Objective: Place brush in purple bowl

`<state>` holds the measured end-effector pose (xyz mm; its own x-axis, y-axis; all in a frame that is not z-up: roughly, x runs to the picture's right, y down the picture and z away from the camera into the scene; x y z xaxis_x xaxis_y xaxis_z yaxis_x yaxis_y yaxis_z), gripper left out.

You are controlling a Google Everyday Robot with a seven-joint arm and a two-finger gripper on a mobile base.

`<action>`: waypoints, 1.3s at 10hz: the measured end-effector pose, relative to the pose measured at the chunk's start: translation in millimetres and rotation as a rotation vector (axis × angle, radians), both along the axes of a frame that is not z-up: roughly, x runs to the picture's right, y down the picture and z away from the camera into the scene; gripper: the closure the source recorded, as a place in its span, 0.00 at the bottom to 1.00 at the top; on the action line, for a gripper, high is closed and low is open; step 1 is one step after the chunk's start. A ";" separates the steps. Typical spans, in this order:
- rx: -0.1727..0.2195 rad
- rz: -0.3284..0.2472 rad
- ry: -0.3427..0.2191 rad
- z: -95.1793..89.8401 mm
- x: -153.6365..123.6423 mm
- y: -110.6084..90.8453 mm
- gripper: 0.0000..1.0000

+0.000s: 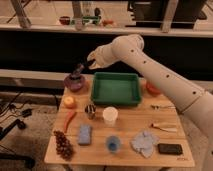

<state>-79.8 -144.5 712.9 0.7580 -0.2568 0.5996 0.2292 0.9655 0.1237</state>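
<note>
Pincer clamped narrow above the purple bowl, brush in its grip. Green tray just beside; orange-red bowl beyond it on worktop.
</note>
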 end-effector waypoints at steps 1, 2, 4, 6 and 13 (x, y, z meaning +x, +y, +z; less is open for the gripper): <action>0.012 -0.025 -0.004 5.6 -10.4 1.3 0.86; 0.020 -0.046 -0.011 13.4 -21.2 2.3 0.86; 0.026 -0.063 -0.015 23.0 -26.4 0.6 0.86; 0.023 -0.065 -0.024 37.4 -32.0 -6.0 0.86; 0.034 -0.163 -0.035 78.7 -53.8 -25.4 0.86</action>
